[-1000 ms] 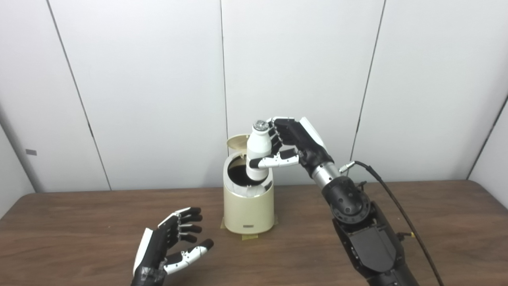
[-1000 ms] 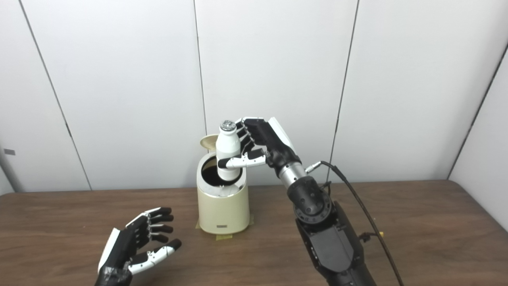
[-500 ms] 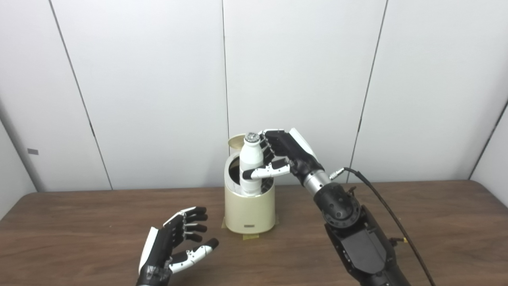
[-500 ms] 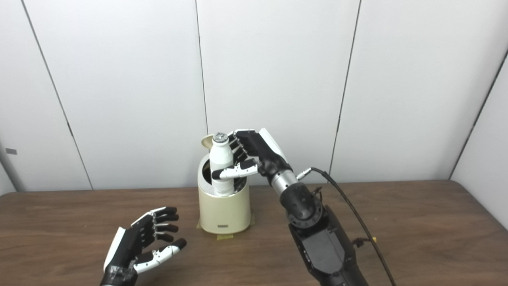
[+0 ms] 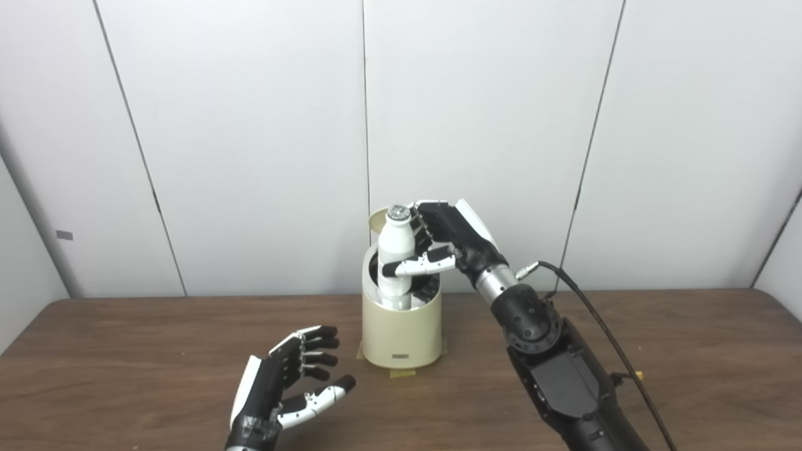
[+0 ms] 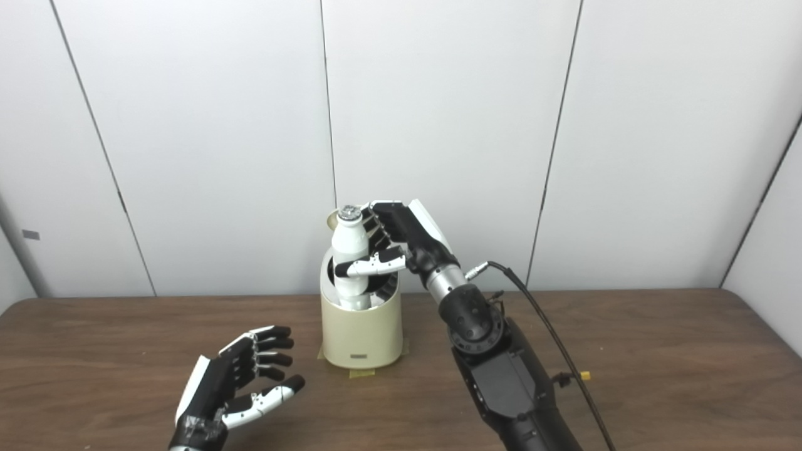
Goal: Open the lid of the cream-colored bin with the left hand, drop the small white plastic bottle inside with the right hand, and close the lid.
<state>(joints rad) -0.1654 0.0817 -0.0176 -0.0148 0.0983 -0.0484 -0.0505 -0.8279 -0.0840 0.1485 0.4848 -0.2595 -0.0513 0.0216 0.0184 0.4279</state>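
On the brown wooden table [image 5: 125,351], before white wall panels [image 5: 250,125], the right hand [image 5: 448,241] clamps the bottle [image 5: 395,250] over the bin [image 5: 401,338] near the far edge; the left hand [image 5: 285,388] hovers part open near the front edge.

Small white plastic bottle [image 5: 395,260] over the open cream-colored cylindrical bin [image 5: 401,332]
The bottle is held upright, its lower end just above the bin's mouth, silver cap on top; the round lid [image 5: 378,218] is raised behind.

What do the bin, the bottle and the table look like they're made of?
Bin: cream, smooth with a soft sheen, probably plastic or painted metal. Bottle, held in the right robot hand: opaque white, likely plastic, with a silvery foil-like cap. Table: dark brown wood grain, possibly laminate.
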